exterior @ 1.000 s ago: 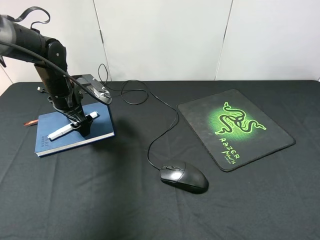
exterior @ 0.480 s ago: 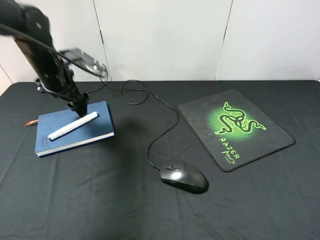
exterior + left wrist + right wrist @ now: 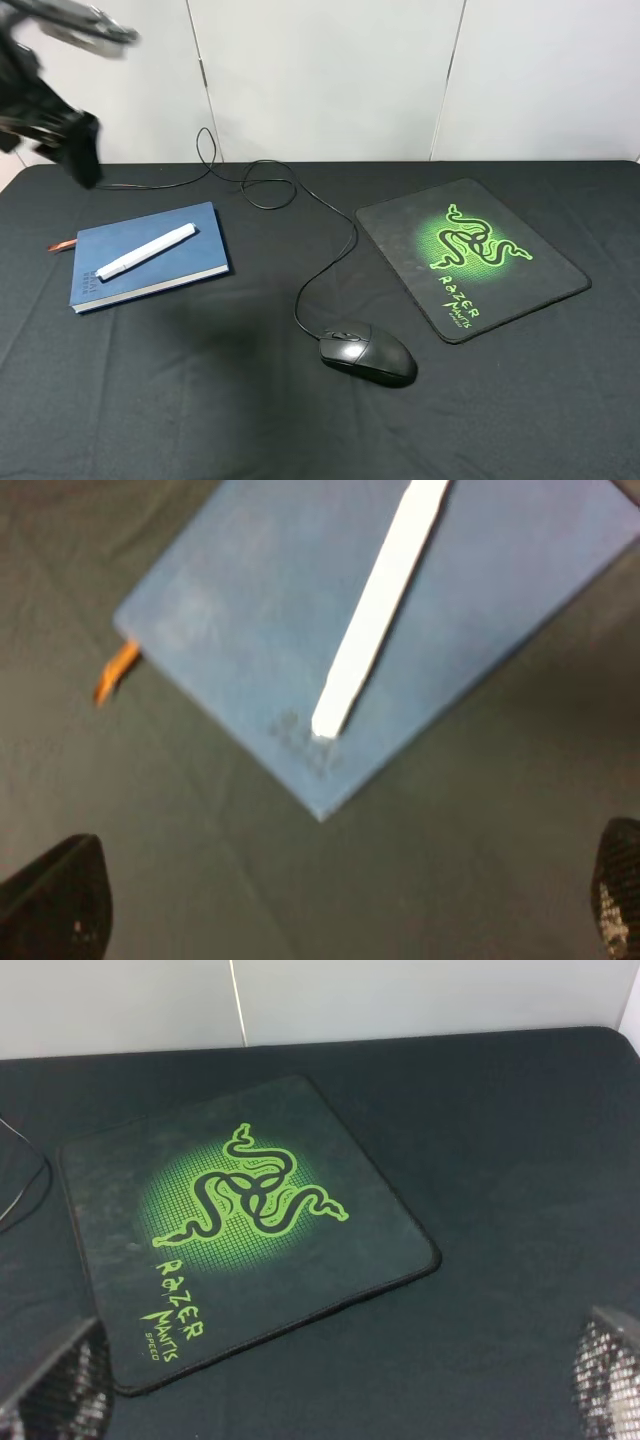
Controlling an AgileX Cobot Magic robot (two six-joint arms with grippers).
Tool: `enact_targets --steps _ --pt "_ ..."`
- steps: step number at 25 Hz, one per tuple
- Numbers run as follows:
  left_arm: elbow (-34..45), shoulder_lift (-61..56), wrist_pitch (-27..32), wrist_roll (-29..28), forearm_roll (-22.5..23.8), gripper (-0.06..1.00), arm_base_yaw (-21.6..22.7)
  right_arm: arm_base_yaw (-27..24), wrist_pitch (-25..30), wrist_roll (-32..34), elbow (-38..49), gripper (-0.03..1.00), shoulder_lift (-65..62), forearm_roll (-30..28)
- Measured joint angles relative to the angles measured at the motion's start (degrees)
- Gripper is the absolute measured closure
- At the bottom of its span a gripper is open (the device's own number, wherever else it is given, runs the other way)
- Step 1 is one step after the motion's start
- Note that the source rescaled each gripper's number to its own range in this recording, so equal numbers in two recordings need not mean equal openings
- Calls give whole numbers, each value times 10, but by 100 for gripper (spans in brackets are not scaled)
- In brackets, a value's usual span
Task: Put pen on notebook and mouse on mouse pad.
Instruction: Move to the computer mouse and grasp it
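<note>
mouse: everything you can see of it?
The glossy black oval wired mouse, plastic by its look, lies flat on the black tablecloth near the front edge, apart from the black Razer mouse pad to its right. Its scroll wheel sits at its left end, where its thin black cable leaves and curls toward the back. Nothing else touches it.

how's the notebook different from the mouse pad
The notebook is plain blue; the mouse pad is black with a green snake logo. The notebook is smaller and thicker, the mouse pad wider and thin. The notebook carries the pen; the mouse pad carries nothing, and the mouse lies off it. Both are rectangles lying flat on the black table.
</note>
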Motion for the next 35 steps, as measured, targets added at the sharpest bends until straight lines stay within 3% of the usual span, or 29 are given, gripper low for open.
enact_targets --steps 3,11,22,26,35 --pt "0 -51 32 -17 0 2 0 0 0 0 0 -3 0 0" --pt "18 -200 36 -44 0 5 0 0 0 0 0 -3 0 0" --pt "151 -448 38 -68 -5 5 0 0 0 0 0 -3 0 0" --pt "206 -545 38 -69 -24 -2 0 0 0 0 0 -3 0 0" --pt "304 -655 38 -108 -30 -5 2 0 0 0 0 -3 0 0"
